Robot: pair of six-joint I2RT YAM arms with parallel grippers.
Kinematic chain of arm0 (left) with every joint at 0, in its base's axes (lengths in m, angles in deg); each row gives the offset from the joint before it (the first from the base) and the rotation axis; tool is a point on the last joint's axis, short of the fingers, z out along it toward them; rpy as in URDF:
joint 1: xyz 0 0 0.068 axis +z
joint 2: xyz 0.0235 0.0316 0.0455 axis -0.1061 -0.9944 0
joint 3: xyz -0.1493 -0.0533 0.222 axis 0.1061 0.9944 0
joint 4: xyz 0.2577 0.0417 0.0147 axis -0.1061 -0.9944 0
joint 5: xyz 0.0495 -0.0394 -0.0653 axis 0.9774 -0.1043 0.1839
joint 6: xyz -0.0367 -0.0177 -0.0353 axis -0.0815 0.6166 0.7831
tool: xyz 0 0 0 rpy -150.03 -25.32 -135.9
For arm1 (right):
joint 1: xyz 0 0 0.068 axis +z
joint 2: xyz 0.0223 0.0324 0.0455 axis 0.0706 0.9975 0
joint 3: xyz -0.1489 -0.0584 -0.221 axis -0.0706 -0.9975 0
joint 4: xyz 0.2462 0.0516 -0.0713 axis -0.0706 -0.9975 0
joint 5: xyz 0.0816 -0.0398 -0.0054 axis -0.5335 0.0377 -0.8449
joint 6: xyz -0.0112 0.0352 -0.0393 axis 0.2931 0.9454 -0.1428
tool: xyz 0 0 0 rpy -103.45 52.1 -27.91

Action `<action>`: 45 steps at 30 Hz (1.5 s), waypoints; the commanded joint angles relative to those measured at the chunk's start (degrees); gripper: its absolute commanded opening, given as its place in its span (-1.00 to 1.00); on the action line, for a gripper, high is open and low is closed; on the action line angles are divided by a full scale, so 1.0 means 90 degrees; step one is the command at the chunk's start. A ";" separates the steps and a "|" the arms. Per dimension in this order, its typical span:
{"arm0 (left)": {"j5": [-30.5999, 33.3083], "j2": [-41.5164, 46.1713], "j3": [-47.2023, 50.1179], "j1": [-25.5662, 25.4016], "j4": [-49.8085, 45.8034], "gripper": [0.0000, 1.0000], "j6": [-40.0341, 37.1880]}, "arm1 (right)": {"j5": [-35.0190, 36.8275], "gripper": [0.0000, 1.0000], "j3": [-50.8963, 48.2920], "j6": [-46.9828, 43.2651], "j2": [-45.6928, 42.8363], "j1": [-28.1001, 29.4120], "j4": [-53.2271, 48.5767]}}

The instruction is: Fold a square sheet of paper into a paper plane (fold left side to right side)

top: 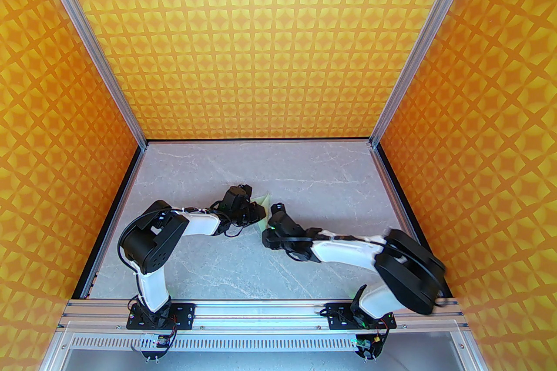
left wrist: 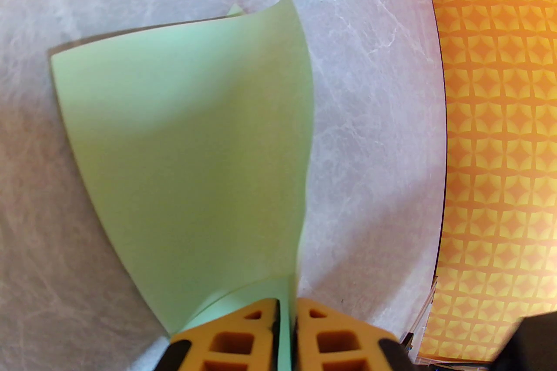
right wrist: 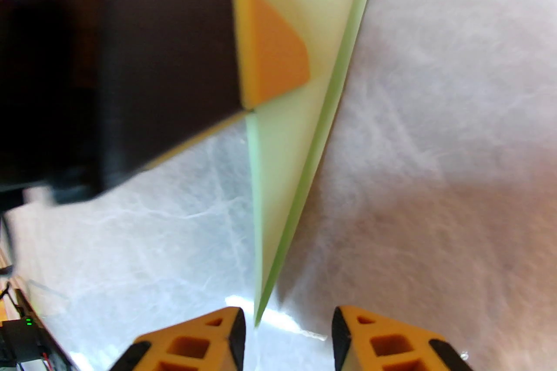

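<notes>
Bare table [top: 174,273] is left open on the left side. The left gripper [left wrist: 285,308] is clenched on the pale green sheet of paper [left wrist: 187,152], which is held mid-table, bowed and folded into a layered, pointed shape. Its tip is seen between the parted fingers of the right gripper [right wrist: 287,330], not clasped. More open table is left at the right.

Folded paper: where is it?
Mid-table in the top view, the folded paper sits pinched in the left end effector, tip by the open right end effector.
</notes>
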 commanded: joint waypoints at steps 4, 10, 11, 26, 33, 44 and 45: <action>-0.0117 -0.0153 -0.0114 0.0051 -0.0009 -0.70 -0.0161 | -0.0263 -0.28 0.0076 0.0086 0.0263 0.0051 0.0327; -0.0126 -0.0138 -0.0131 0.0052 -0.0049 -0.70 -0.0198 | -0.0369 -0.29 0.0572 -0.0129 0.1020 0.0057 0.0159; -0.0127 -0.0136 -0.0135 0.0062 -0.0044 -0.70 -0.0201 | -0.0355 -0.29 0.0629 -0.0150 0.1080 0.0051 0.0130; -0.0175 -0.0147 -0.0247 0.0138 -0.0087 -0.69 -0.0201 | 0.0324 -0.57 0.1100 -0.0620 0.1508 0.0056 -0.0874; -0.0195 -0.0206 -0.0278 0.0140 -0.0107 -0.69 -0.0201 | 0.0783 -0.59 0.1248 -0.0840 0.1443 0.0052 -0.1197; -0.0199 -0.0214 -0.0215 0.0232 -0.0173 -0.69 -0.0328 | 0.0803 -0.59 0.1353 -0.1014 0.1535 0.0044 -0.1296; -0.0203 -0.0214 -0.0207 0.0244 -0.0179 -0.69 -0.0360 | 0.0763 -0.59 0.1332 -0.1009 0.1525 0.0039 -0.1258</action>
